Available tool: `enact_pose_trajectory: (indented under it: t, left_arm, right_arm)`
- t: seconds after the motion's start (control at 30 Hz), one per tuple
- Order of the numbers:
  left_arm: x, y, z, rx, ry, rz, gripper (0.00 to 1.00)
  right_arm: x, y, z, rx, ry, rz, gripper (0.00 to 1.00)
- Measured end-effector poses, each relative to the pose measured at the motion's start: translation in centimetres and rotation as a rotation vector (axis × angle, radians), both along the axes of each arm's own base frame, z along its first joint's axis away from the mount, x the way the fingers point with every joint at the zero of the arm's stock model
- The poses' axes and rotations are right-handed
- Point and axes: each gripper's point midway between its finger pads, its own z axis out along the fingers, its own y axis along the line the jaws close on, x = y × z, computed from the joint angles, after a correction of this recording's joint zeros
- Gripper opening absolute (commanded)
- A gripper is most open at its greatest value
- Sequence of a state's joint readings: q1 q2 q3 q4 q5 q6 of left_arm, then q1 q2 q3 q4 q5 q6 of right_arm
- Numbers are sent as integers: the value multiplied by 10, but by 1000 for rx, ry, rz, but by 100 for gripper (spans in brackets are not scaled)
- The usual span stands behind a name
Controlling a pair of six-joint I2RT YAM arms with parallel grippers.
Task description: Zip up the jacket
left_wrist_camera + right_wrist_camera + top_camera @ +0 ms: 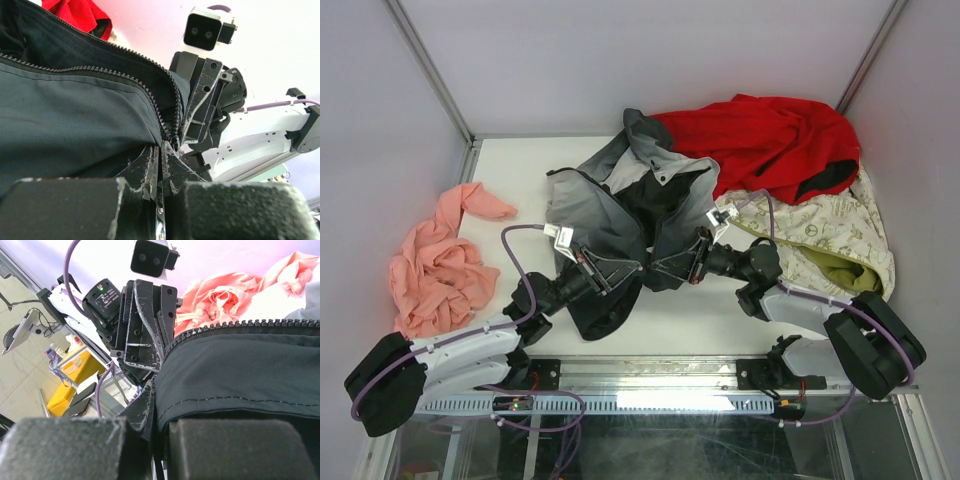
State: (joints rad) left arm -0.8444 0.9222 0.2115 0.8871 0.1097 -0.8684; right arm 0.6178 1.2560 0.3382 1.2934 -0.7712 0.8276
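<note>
Jacket (610,200) heaped on bench (685,315) centre, beyond the arms. Left claw (608,270) pinched on fabric at the foot of the zipper (150,97); right claw (672,262) pinched on the hem just beside it. Risk: thin cloth slips from either pinch, or slack fabric snags in the teeth.
</note>
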Motion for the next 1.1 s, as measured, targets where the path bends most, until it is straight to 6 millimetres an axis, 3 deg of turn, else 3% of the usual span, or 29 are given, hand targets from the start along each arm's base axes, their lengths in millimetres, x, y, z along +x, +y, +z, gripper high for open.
enact_pose_trajectory:
  t: [0.23,0.43,0.67,0.87,1.0,1.1]
  left_arm:
    - [-3,2,-2,29,-16,0,0]
    - [-6,6,-3,19,2,0,21]
    - [-5,2,-14,1,86,-19,27]
    - [-5,0,-16,-9,116,-27,17]
    - [-6,-1,-15,-16,118,-38,0]
    - [-9,-2,-13,-16,113,-53,0]
  right_arm:
    - [5,2,-5,-53,30,-18,0]
    - [6,3,-8,-72,44,-25,0]
    - [2,6,-7,-67,31,-20,0]
    - [2,6,-5,-61,21,-20,0]
    - [1,7,-5,-62,20,-18,0]
    - [1,7,-4,-58,17,-18,0]
